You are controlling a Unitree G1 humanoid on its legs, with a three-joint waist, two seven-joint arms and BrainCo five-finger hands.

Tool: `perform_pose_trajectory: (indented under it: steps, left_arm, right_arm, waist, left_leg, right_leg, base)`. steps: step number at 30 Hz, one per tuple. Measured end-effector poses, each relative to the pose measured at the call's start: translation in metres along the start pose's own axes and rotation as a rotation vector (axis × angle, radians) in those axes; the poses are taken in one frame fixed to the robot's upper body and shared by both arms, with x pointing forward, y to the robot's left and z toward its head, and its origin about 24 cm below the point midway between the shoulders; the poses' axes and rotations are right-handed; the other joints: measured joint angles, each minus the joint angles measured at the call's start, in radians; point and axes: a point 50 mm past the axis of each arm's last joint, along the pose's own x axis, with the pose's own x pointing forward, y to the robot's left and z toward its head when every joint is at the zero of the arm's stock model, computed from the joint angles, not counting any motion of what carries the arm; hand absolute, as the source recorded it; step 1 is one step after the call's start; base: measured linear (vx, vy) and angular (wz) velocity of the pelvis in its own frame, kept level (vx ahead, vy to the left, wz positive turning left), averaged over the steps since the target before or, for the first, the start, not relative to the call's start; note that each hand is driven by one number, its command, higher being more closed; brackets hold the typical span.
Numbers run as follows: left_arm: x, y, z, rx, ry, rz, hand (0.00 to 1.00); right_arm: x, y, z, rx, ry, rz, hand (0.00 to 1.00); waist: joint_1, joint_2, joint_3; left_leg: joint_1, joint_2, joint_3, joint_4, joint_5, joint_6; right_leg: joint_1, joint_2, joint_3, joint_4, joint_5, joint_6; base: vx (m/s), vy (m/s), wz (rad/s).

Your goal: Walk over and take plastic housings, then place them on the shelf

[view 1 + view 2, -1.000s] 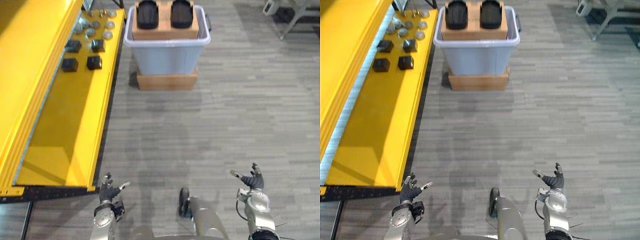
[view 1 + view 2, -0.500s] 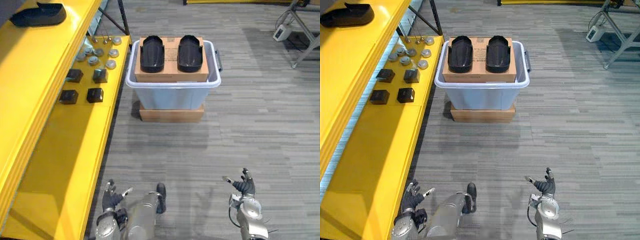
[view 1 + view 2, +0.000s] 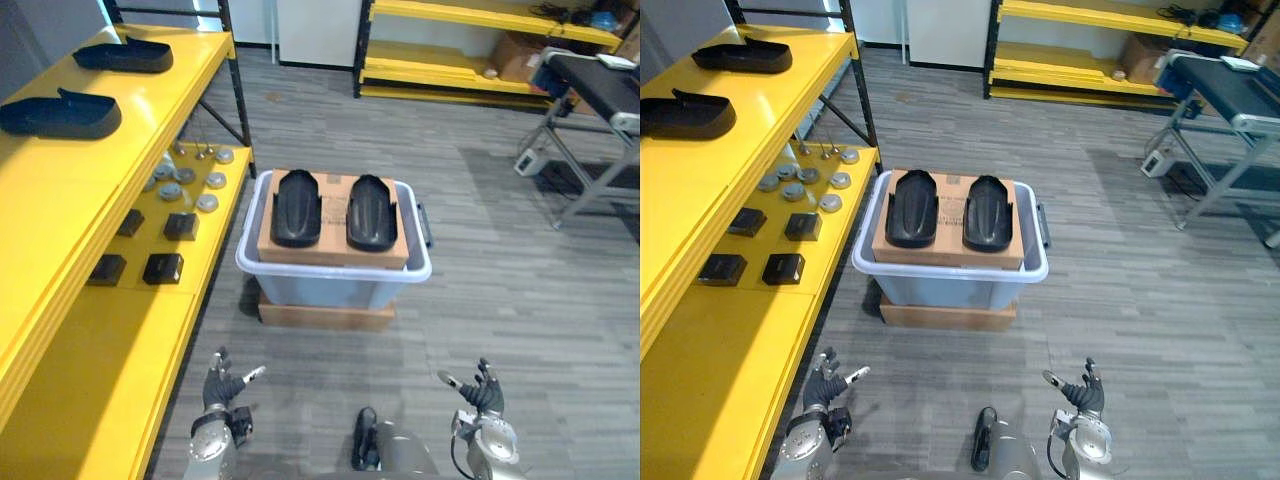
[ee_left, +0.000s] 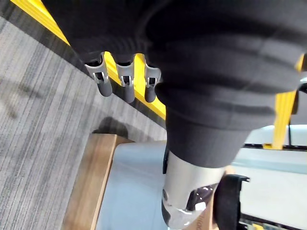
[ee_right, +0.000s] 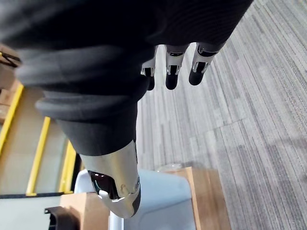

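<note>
Two black plastic housings [image 3: 297,206] [image 3: 371,211] lie side by side on a cardboard box [image 3: 333,248] set in a pale blue tub [image 3: 330,283], which stands on a flat wooden base [image 3: 325,316] ahead of me. Two more black housings [image 3: 60,113] [image 3: 124,55] rest on the top level of the yellow shelf [image 3: 100,170] at my left. My left hand [image 3: 220,386] and right hand [image 3: 478,391] hang low near the bottom of the view, well short of the tub, both open and holding nothing.
Small black blocks [image 3: 163,268] and several round metal parts [image 3: 190,180] sit on the lower yellow shelf level. A grey metal cart [image 3: 590,110] stands at the far right, and more yellow racking [image 3: 450,40] lines the back wall. Grey floor lies between me and the tub.
The whole picture has shifted as the camera tilted up: the tub now sits mid-view and the back racking shows. Both hands stay open and low.
</note>
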Motion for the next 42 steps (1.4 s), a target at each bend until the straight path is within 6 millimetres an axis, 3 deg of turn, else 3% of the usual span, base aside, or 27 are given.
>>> perform_pose_trajectory:
  steps: [1,2,3,5,7,9,11,12,14,18,24,29,33,42]
  left_arm:
    - [-0.001,-0.003,-0.001,-0.011,0.004,-0.002,0.00]
    - [-0.002,-0.008,-0.002,-0.030,0.007,-0.004,0.00]
    - [-0.005,-0.009,-0.004,-0.039,0.010,-0.002,0.00]
    - [-0.005,-0.009,-0.002,-0.040,0.002,-0.001,0.00]
    - [-0.008,-0.005,-0.005,-0.036,0.009,0.004,0.00]
    - [-0.011,-0.006,-0.009,-0.033,0.021,-0.010,0.00]
    - [-0.010,-0.008,-0.010,-0.023,0.027,-0.025,0.00]
    - [-0.006,-0.007,-0.005,-0.010,0.010,-0.028,0.00]
    - [-0.005,-0.005,-0.003,0.011,0.004,-0.035,0.00]
    - [-0.004,0.005,-0.005,0.050,0.011,-0.024,0.00]
    - [-0.007,0.013,-0.024,0.132,0.088,-0.025,0.00]
    - [-0.010,0.014,-0.032,0.156,0.114,-0.031,0.00]
    - [-0.012,0.011,-0.040,0.187,0.146,-0.057,0.00]
    - [-0.013,0.008,-0.041,0.202,0.145,-0.077,0.00]
  right_arm:
    - [0.000,0.000,0.001,-0.001,-0.005,0.003,0.00]
    - [-0.001,0.002,0.002,-0.005,-0.011,0.012,0.00]
    - [-0.002,0.007,0.004,0.010,-0.021,0.025,0.00]
    - [0.000,0.014,0.010,0.029,-0.036,0.042,0.00]
    - [0.003,0.021,0.017,0.048,-0.055,0.059,0.00]
    - [0.002,0.017,0.014,0.058,-0.047,0.037,0.00]
    - [0.001,0.004,0.006,0.064,-0.018,-0.011,0.00]
    - [0.000,0.001,0.002,0.080,0.002,-0.036,0.00]
    - [0.000,-0.003,0.001,0.090,0.003,-0.054,0.00]
    - [0.003,-0.006,0.006,0.091,-0.013,-0.080,0.00]
    - [0.018,-0.029,0.035,0.065,-0.106,-0.154,0.00]
    - [0.028,-0.041,0.075,0.005,-0.243,-0.196,0.00]
    - [0.031,-0.037,0.107,-0.031,-0.358,-0.194,0.00]
    - [0.040,-0.006,0.146,-0.141,-0.466,-0.132,0.00]
  waist:
    - [-0.003,0.006,0.002]
    - [-0.003,0.014,0.005]
    - [0.013,0.015,0.009]
    - [0.035,0.028,0.007]
    - [0.035,0.024,0.009]
    - [0.031,0.027,0.009]
    - [0.028,0.050,-0.004]
    - [0.027,0.016,0.004]
    - [0.028,-0.005,0.004]
    - [0.029,-0.011,0.001]
    - [0.023,-0.011,0.000]
    - [-0.002,-0.008,0.001]
    - [-0.001,-0.010,0.003]
    - [0.005,0.004,0.034]
  left_leg:
    - [-0.017,-0.003,-0.003,0.061,0.025,-0.002]
    - [-0.081,0.005,0.003,0.261,0.095,0.011]
    - [-0.174,0.050,0.018,0.480,0.103,0.012]
    - [-0.264,0.109,0.060,0.619,0.074,0.023]
    - [-0.345,0.129,0.065,0.569,0.042,0.011]
    - [-0.362,0.139,0.059,0.319,0.046,-0.005]
    - [-0.346,0.136,0.025,0.125,0.130,-0.034]
    - [-0.322,0.106,0.037,0.086,0.145,-0.018]
    - [-0.309,0.087,0.053,0.067,0.148,-0.013]
    - [-0.250,0.059,0.079,-0.009,0.159,0.000]
    - [-0.211,0.044,0.106,-0.156,0.235,-0.011]
    - [-0.200,0.033,0.108,-0.289,0.322,-0.012]
    - [-0.202,0.015,0.112,-0.351,0.367,-0.004]
    - [-0.226,-0.026,0.053,-0.429,0.416,0.005]
  right_leg:
    - [0.023,-0.003,-0.015,-0.005,-0.006,-0.003]
    - [0.111,0.001,-0.033,-0.064,-0.018,-0.002]
    - [0.203,0.019,-0.030,-0.140,-0.026,-0.008]
    - [0.278,0.047,-0.004,-0.209,-0.036,-0.015]
    - [0.309,0.045,0.019,-0.244,-0.036,-0.014]
    - [0.348,0.039,0.031,-0.262,-0.055,0.017]
    - [0.362,0.047,0.031,-0.258,-0.083,0.061]
    - [0.364,0.019,0.034,-0.257,-0.086,0.068]
    - [0.365,-0.004,0.046,-0.257,-0.088,0.073]
    - [0.377,-0.030,0.083,-0.264,-0.079,0.088]
    - [0.342,-0.040,0.135,-0.288,-0.059,0.112]
    - [0.291,-0.032,0.161,-0.298,-0.032,0.110]
    - [0.256,-0.037,0.186,-0.301,-0.023,0.112]
    - [0.215,-0.063,0.184,-0.333,-0.004,0.146]
  base:
    - [0.50,-0.186,0.46]
    - [0.39,-0.119,0.39]
    - [0.45,-0.113,0.23]
    - [0.42,-0.057,-0.31]
    - [0.30,-0.001,-0.42]
    - [0.25,0.096,-0.30]
    - [0.25,0.169,0.08]
    - [0.24,0.152,0.17]
    - [0.17,0.115,-0.03]
    - [0.10,0.068,-0.09]
    - [0.01,-0.030,-0.14]
    - [-0.06,-0.012,-0.07]
    - [-0.10,0.024,-0.07]
    - [-0.10,0.044,0.06]
